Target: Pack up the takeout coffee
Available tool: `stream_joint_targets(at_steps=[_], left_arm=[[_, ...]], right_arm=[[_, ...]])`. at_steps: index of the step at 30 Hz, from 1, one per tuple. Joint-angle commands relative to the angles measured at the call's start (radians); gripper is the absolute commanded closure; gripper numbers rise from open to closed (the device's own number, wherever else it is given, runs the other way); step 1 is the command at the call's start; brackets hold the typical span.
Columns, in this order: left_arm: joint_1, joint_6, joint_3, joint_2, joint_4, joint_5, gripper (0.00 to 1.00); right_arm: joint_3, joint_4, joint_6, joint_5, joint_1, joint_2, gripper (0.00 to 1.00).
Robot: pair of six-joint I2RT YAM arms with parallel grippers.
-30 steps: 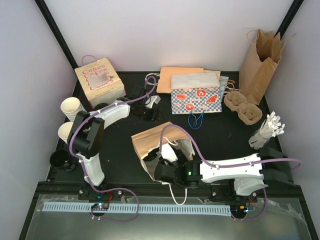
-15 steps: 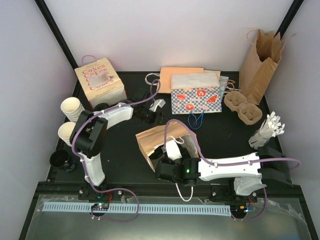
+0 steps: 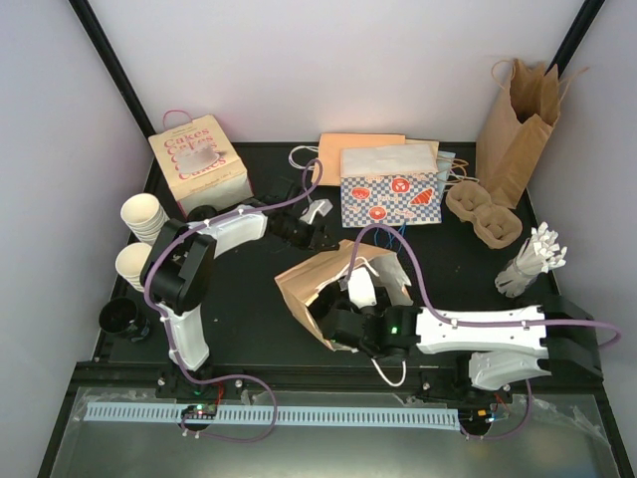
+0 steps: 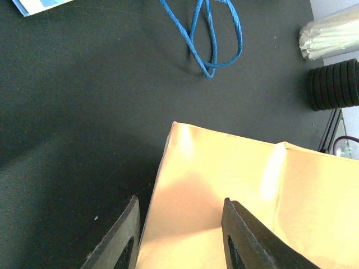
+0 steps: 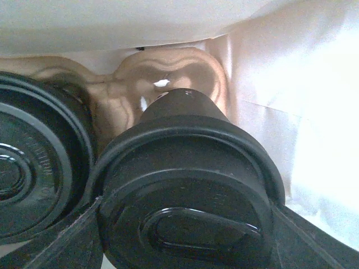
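Observation:
A brown paper bag (image 3: 317, 284) stands upright mid-table. My right gripper (image 3: 343, 319) reaches into its mouth. In the right wrist view it (image 5: 185, 238) is shut on the takeout coffee (image 5: 185, 185), whose round black lid fills the view; part of the cup's black body shows beyond it. A second black-lidded cup (image 5: 28, 174) sits just left of it in a pulp carrier (image 5: 168, 73) inside the bag. My left gripper (image 3: 320, 235) is open at the bag's far edge. In the left wrist view its jaws (image 4: 182, 238) straddle the edge of the bag (image 4: 235, 185) without closing on it.
A "Cakes" box (image 3: 197, 162) stands back left and a checkered bag (image 3: 390, 194) back centre, its blue handle (image 4: 216, 33) on the table. A tall brown bag (image 3: 518, 124), an empty pulp carrier (image 3: 483, 217) and white sticks (image 3: 532, 259) are at right. Stacked lidless cups (image 3: 142, 214) and black lids (image 3: 119, 317) are at left.
The right arm and the brown bag have shifted to the right and a little farther back. The left gripper has moved right, up to the bag's far edge.

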Motion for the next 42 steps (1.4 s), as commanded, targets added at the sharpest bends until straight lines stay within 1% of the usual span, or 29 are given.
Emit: stream_joint_targets(at_steps=[1,4,8,12,15,17,19,24,27,29,32,35,39,41,42], left_arm=[[-0.015,0.018,0.028,0.023,0.011,0.034,0.57],[-0.015,0.017,0.035,0.019,0.007,0.029,0.56],[-0.015,0.021,0.033,-0.016,-0.001,-0.008,0.52],[-0.011,0.016,0.023,-0.072,-0.01,-0.092,0.33],[-0.002,0.006,0.003,-0.137,-0.011,-0.161,0.22],[0.006,-0.004,-0.018,-0.193,-0.017,-0.217,0.09],[0.013,-0.011,-0.034,-0.259,-0.034,-0.282,0.02],[0.019,-0.024,-0.063,-0.481,-0.151,-0.486,0.01],[0.018,-0.052,-0.083,-0.666,-0.283,-0.588,0.01],[0.02,-0.084,-0.097,-0.797,-0.379,-0.628,0.01],[0.016,-0.136,-0.123,-0.992,-0.493,-0.603,0.01],[0.01,-0.218,-0.122,-1.173,-0.583,-0.544,0.01],[-0.019,-0.345,-0.118,-1.27,-0.679,-0.432,0.01],[-0.038,-0.374,-0.113,-1.286,-0.73,-0.408,0.01],[-0.043,-0.376,-0.107,-1.294,-0.762,-0.423,0.01]], right_arm=[[-0.05,0.148,-0.06,-0.104,-0.007,-0.063,0.37],[-0.069,0.186,-0.075,-0.153,-0.007,-0.066,0.37],[-0.045,0.183,-0.108,-0.171,0.012,-0.026,0.37],[0.005,0.157,-0.131,-0.148,0.042,0.016,0.34],[0.035,0.128,-0.13,-0.131,0.042,0.041,0.33],[0.058,0.099,-0.118,-0.118,0.042,0.061,0.33],[0.088,0.061,-0.102,-0.108,0.042,0.09,0.33],[0.122,0.028,-0.096,-0.105,0.039,0.128,0.33],[0.134,0.027,-0.102,-0.112,0.03,0.135,0.33],[0.143,0.025,-0.107,-0.121,0.018,0.138,0.34],[0.158,0.029,-0.122,-0.129,0.003,0.145,0.34],[0.183,0.031,-0.143,-0.129,-0.003,0.157,0.34],[0.214,0.046,-0.174,-0.139,-0.007,0.181,0.34],[0.229,0.059,-0.189,-0.146,-0.008,0.198,0.34],[0.239,0.062,-0.195,-0.148,-0.009,0.209,0.34]])
